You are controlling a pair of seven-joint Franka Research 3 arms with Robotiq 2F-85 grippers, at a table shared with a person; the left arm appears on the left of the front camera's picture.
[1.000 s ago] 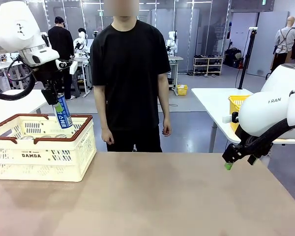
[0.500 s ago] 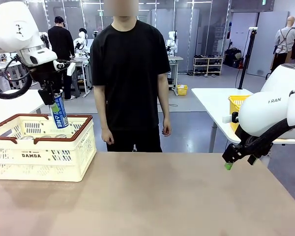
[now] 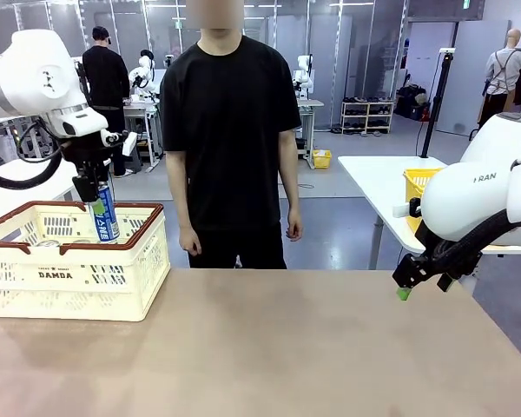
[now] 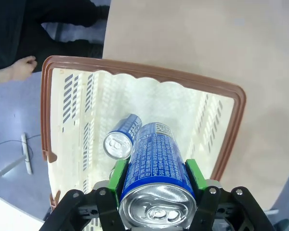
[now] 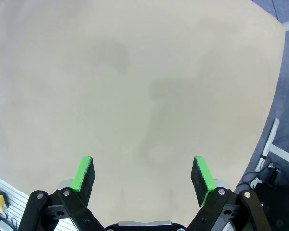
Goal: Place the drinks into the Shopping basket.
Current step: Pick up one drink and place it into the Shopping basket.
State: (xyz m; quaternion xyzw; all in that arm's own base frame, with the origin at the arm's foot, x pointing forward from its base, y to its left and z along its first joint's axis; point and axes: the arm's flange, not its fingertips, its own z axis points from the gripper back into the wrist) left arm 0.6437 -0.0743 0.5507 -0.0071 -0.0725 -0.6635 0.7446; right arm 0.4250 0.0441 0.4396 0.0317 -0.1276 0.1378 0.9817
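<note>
My left gripper (image 3: pixel 97 204) (image 4: pixel 154 175) is shut on a blue can (image 3: pixel 103 215) (image 4: pixel 157 168) with white lettering, held upright over the cream Shopping basket (image 3: pixel 69 274) (image 4: pixel 135 76), its lower end below the brown rim. Another blue can (image 4: pixel 122 136) stands on the basket floor beneath it, and silver can tops (image 3: pixel 48 244) show over the near rim. At the table's right edge my right gripper (image 3: pixel 405 289) (image 5: pixel 143 176) hangs open above bare tabletop, nothing between its green pads (image 5: pixel 84 173).
A person in a black shirt (image 3: pixel 230 130) stands at the table's far side, hands (image 3: pixel 189 241) down at the sides. A yellow mesh basket (image 3: pixel 417 186) sits on a white table behind my right arm. The brown tabletop (image 3: pixel 278 347) stretches right of the basket.
My left gripper has lowered the blue can and straightened it from a tilt to upright, sinking its lower end into the basket. The right arm and the person have not moved.
</note>
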